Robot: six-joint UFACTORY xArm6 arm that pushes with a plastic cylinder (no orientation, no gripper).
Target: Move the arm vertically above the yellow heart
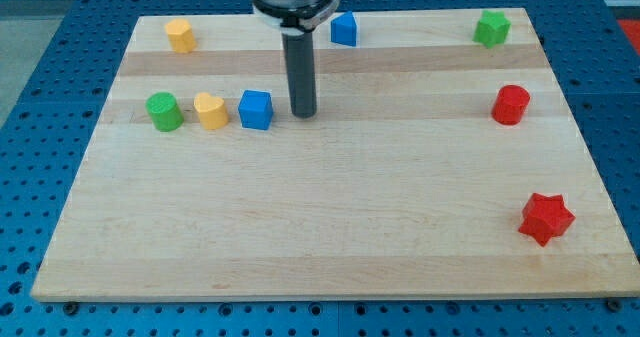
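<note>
My tip, a bare rod with no claw to open or close, sits just right of the blue cube, so swing round above it to reach the yellow heart without nudging anything.

The bench is pale, smooth, matt wood with visible grain. The yellow heart and blue cube look like smooth plastic.
</note>
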